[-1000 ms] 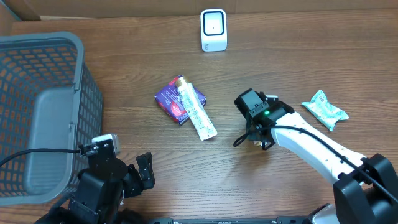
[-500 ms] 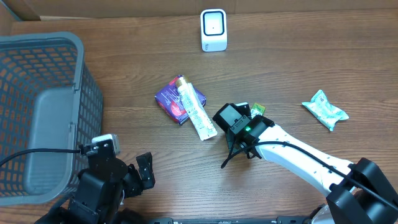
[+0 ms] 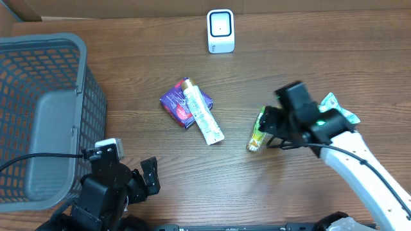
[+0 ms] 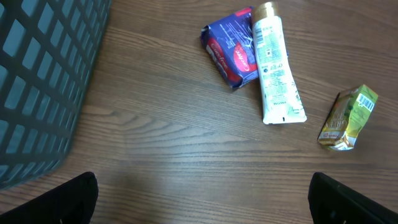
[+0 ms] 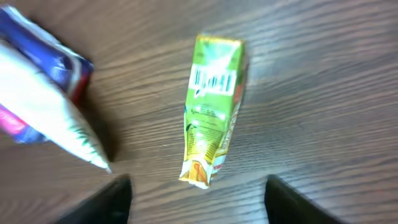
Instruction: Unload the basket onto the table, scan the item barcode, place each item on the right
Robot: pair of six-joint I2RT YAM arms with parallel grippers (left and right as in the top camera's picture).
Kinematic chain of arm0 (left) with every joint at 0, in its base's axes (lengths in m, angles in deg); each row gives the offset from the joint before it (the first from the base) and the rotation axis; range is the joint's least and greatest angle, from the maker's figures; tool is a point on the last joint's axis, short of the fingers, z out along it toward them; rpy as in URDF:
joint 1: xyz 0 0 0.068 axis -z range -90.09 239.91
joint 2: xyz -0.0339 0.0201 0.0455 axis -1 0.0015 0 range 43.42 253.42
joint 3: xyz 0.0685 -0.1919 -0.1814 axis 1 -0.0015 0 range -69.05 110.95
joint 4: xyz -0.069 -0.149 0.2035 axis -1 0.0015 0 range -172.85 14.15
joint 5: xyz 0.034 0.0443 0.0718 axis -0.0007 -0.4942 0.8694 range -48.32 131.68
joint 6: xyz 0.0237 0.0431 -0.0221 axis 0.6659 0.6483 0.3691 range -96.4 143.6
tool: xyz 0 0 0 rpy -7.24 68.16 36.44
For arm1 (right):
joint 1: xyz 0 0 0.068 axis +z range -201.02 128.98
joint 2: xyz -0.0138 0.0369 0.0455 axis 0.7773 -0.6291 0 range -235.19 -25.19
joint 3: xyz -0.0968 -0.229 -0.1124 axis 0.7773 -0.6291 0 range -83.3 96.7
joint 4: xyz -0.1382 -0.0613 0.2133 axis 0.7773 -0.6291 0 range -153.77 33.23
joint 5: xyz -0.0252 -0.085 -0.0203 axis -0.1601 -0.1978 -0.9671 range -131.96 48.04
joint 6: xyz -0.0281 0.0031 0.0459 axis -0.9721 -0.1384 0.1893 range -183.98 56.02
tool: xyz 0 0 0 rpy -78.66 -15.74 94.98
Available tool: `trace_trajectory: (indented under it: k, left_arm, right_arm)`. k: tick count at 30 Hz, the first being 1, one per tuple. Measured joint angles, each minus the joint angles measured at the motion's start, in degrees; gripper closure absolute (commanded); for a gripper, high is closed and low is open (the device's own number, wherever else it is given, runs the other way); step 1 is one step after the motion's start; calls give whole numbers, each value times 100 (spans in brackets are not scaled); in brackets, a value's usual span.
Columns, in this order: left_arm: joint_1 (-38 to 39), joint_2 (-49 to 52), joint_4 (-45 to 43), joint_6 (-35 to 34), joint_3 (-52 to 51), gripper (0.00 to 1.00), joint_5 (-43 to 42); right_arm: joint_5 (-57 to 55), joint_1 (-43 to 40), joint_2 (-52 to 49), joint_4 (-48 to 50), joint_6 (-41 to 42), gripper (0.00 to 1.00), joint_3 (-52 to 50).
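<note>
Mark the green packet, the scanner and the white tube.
green packet (image 5: 214, 106): right wrist view, middle of its printed face
scanner (image 3: 220, 29): overhead view, centre of its front
white tube (image 4: 275, 65): left wrist view, mid-body

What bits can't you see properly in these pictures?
- Teal packet: overhead, the right arm covers most of it.
- Green packet: right wrist view is blurred, so its words are unreadable; its barcode is too small in the left wrist view.
- Basket: cut off by the left edge overhead.
- Purple packet: the tube lies over part of it.
- Right fingers: only dark blurred tips at the bottom edge.
</note>
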Motion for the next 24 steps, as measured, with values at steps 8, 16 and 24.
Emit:
trace_trajectory:
  k: [8,16,24]
  left_arm:
    - [0,0,0,0,-2,0,0]
    - [0,0,-2,0,-2,0,0]
    - [0,0,0,2,-2,0,0]
  right_arm:
    - [1799,-1019,-387,1725,52,33,-1512]
    - [3021,-1665,-553,3283,-157,51,-2616]
    - [3438,-1681,-1043,4398,-267,60,-2782]
